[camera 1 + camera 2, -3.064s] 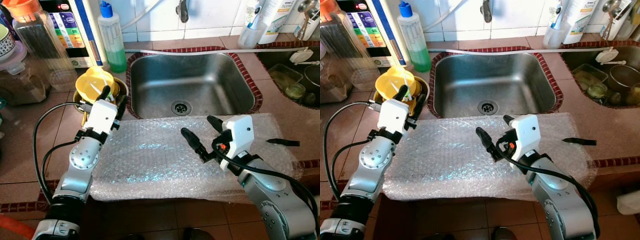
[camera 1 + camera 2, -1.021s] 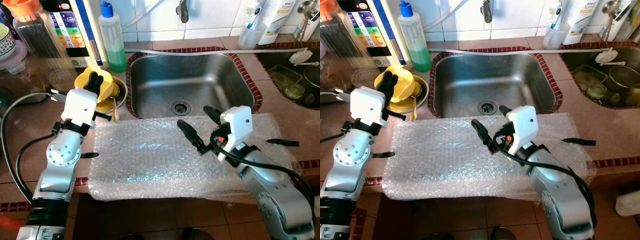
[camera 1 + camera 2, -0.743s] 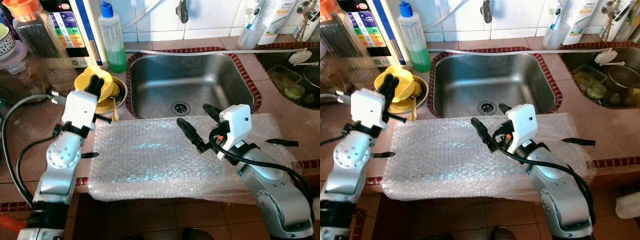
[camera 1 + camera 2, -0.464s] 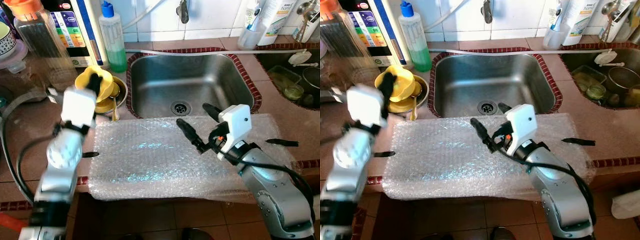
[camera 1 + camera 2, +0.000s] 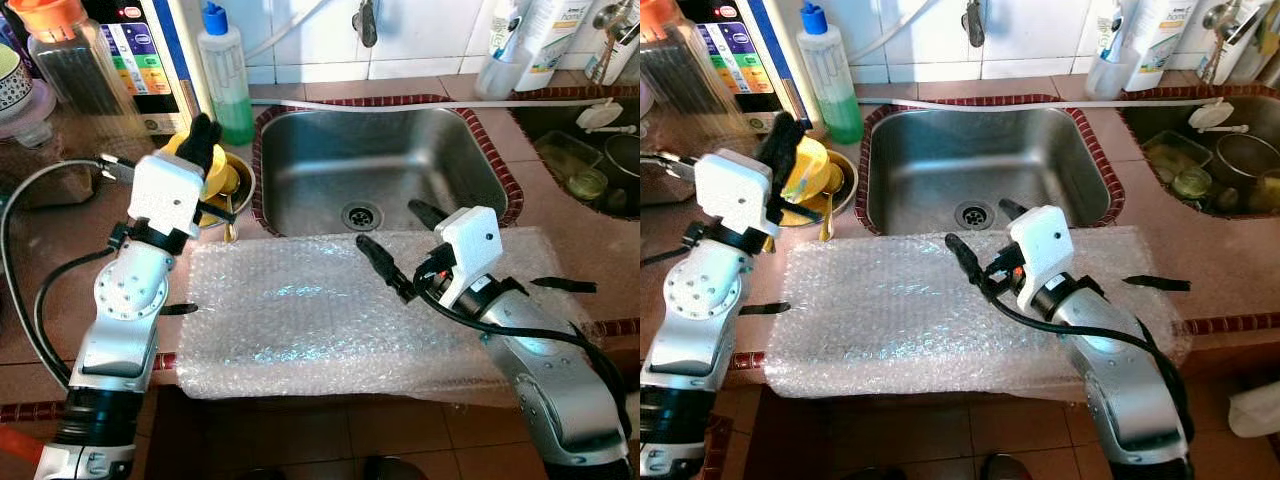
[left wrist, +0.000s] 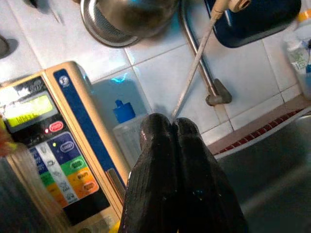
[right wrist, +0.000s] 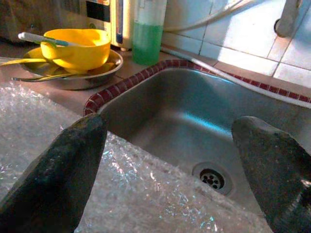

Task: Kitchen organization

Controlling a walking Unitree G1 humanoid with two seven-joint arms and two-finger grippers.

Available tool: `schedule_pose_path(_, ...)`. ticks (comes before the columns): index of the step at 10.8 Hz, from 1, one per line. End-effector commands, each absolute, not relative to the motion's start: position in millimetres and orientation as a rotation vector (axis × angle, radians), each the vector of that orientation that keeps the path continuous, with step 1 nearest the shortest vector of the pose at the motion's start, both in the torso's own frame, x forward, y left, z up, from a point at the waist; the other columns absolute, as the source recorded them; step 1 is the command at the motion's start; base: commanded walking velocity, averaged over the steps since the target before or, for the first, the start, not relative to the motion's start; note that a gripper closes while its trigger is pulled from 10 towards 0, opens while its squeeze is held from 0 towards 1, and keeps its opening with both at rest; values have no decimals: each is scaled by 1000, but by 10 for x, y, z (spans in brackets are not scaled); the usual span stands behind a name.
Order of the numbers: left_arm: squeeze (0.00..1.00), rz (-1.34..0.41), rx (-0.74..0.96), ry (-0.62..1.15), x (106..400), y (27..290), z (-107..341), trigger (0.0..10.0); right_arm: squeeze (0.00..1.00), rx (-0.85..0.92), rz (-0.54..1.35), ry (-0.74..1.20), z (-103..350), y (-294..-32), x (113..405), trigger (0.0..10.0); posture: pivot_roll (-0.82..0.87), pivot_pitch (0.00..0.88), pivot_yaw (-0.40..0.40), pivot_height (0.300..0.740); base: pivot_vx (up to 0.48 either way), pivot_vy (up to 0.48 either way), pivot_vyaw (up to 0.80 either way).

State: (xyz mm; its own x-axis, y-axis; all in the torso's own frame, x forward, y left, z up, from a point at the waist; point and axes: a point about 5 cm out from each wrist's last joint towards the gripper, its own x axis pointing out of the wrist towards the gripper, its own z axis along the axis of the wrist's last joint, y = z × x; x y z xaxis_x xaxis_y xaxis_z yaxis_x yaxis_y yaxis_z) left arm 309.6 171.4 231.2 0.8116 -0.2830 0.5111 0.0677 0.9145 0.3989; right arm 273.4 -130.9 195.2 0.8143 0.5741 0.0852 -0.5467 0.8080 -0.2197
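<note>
Bubble wrap sheet [image 5: 300, 315] covers the worktop [image 5: 40, 290] front edge at lower center, its far edge meeting the steel sink [image 5: 385, 165] rim, basin open behind it. Left claw [image 5: 203, 133] is clenched, fingers pressed together holding nothing, raised over the yellow bowl [image 5: 810, 165] on a metal plate [image 7: 73, 80] at upper left; right claw [image 5: 392, 245] is spread wide, empty, just above the wrap's far edge. Green soap bottle [image 5: 225, 75] stands behind the bowl; the panel [image 6: 58, 160] labels are too blurred to read.

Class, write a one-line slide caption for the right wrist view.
Open right gripper hovers over bubble wrap at the sink's edge.
</note>
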Motion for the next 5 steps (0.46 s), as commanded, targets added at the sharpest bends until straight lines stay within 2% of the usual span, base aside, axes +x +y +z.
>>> schedule_pose_path(1,1000,-170,316,-592,3065,1790,2321,10000,0,-203,608,-153,1955,-1316,2737,10000,-192,173,18,740,0,0,0)
schedule_pose_path(5,1000,-197,387,-500,2913,1928,2026,10000,0,-207,622,-156,1925,-1295,2731,10000,-186,171,16,740,0,0,0)
